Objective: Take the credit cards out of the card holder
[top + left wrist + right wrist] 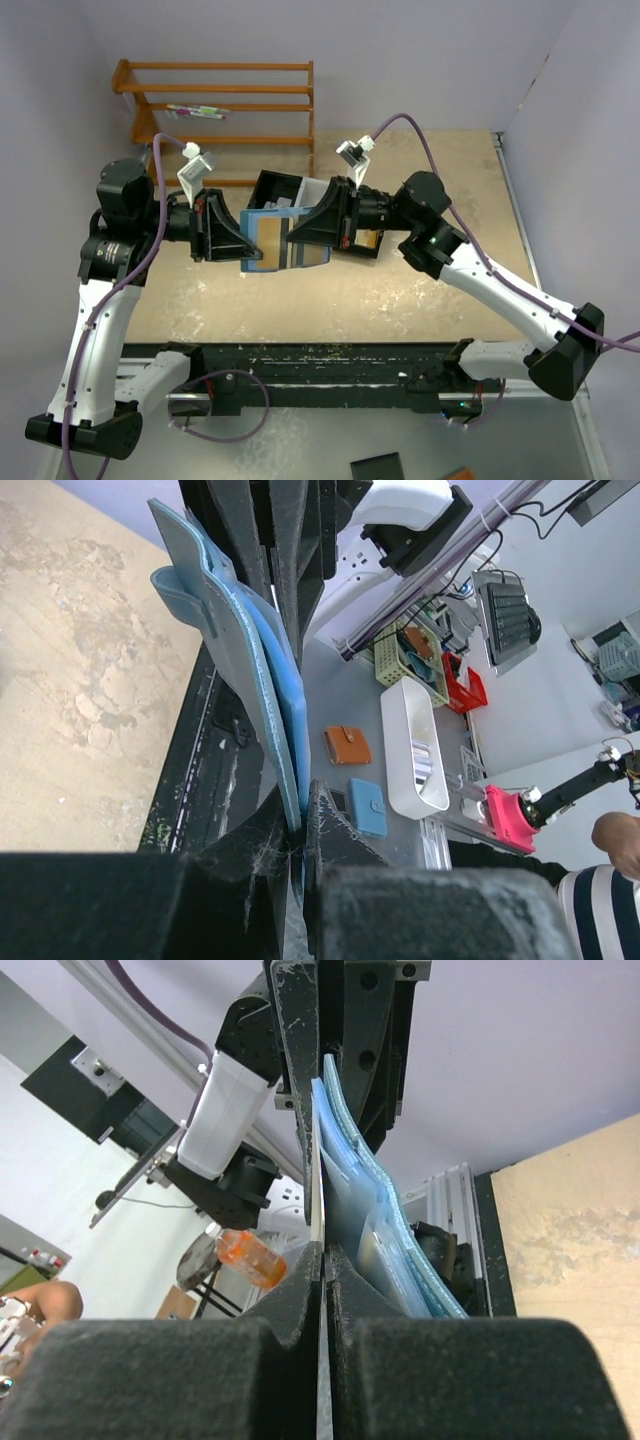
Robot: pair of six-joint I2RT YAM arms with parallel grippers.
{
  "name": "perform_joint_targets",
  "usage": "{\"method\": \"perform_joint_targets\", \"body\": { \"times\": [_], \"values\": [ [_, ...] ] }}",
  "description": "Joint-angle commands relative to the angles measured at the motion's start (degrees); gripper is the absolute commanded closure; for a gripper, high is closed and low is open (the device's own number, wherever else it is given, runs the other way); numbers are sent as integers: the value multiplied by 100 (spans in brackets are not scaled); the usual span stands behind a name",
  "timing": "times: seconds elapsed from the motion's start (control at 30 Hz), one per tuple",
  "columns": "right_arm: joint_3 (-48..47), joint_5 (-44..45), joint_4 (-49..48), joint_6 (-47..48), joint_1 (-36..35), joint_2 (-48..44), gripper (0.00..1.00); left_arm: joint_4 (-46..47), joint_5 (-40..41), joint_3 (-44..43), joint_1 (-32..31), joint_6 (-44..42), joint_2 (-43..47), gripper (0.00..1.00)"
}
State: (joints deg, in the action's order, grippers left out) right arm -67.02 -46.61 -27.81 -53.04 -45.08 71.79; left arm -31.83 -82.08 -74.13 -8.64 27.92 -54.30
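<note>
Right now my left claw [303, 825] is pinched tight on one edge of the open blue card holder [262, 670], which hangs in the air above the counter [380, 300]. My right claw [325, 1260] is closed on the thin edge of a credit card [321, 1195] at its clear pockets.

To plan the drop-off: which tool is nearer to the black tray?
Right. The right tool, shut on a credit card, hangs over the black tray's near side; the left tool, holding the card holder, sits off its left corner.
</note>
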Motion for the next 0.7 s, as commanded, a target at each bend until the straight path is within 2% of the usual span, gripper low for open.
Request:
{"method": "perform_joint_targets", "body": {
  "times": [0.0,0.23,0.47,0.67],
  "values": [
    [176,-252,-324,-135,8,-287,100,465,-229,-32,3,181,69,100],
    [198,-200,-221,-81,16,-436,100,567,-212,-4,3,300,82,100],
    [-52,-139,856,348,247,-650,100,578,-212,-7,3,319,82,100],
    [-171,-474,1951,526,1027,-986,100,570,-177,-17,3,261,78,100]
  ]
}}
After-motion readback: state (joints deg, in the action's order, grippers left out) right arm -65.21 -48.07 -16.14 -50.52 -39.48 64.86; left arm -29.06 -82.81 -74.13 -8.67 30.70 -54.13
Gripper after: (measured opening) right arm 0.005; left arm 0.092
